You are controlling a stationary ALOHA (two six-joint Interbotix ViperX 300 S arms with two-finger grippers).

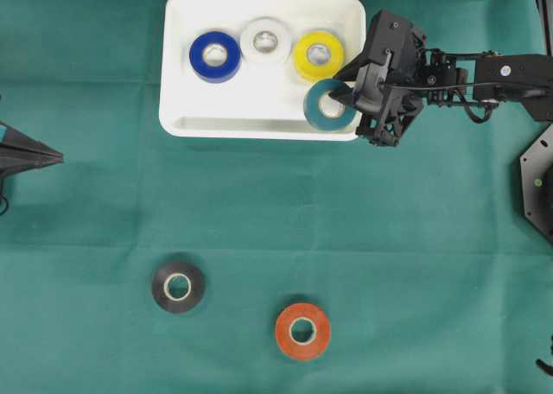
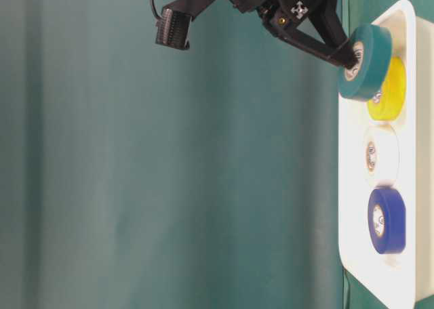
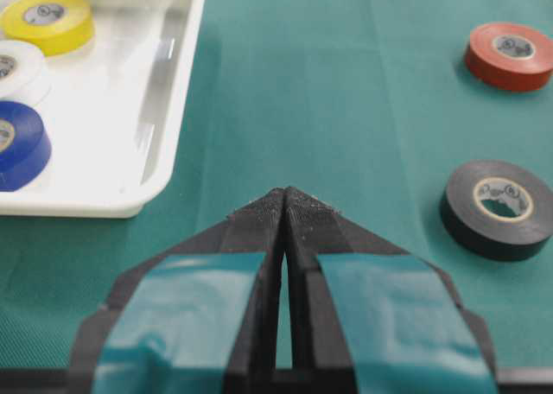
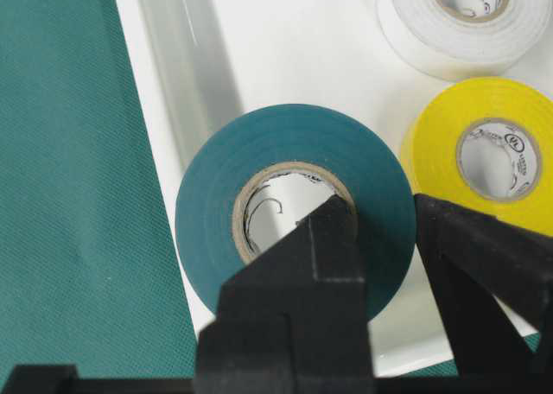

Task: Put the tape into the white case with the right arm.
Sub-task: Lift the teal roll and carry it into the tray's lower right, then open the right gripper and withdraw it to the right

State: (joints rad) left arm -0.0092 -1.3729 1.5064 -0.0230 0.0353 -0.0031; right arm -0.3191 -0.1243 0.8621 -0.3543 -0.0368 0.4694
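A teal tape roll (image 1: 328, 104) hangs over the near right corner of the white case (image 1: 259, 128), tilted and higher than the rolls lying inside. My right gripper (image 1: 350, 90) is shut on the teal tape. In the right wrist view one finger (image 4: 324, 238) sits in the roll's core and the other (image 4: 467, 247) outside its wall, pinching the teal tape (image 4: 216, 204). In the table-level view the teal tape (image 2: 366, 62) hangs clear of the case floor. My left gripper (image 3: 285, 193) rests shut and empty at the table's left edge (image 1: 56, 157).
Blue (image 1: 215, 56), white (image 1: 265, 41) and yellow (image 1: 319, 54) tape rolls lie flat in a row in the case's far half. A black roll (image 1: 178, 286) and an orange-red roll (image 1: 302, 331) lie on the green cloth nearer the front.
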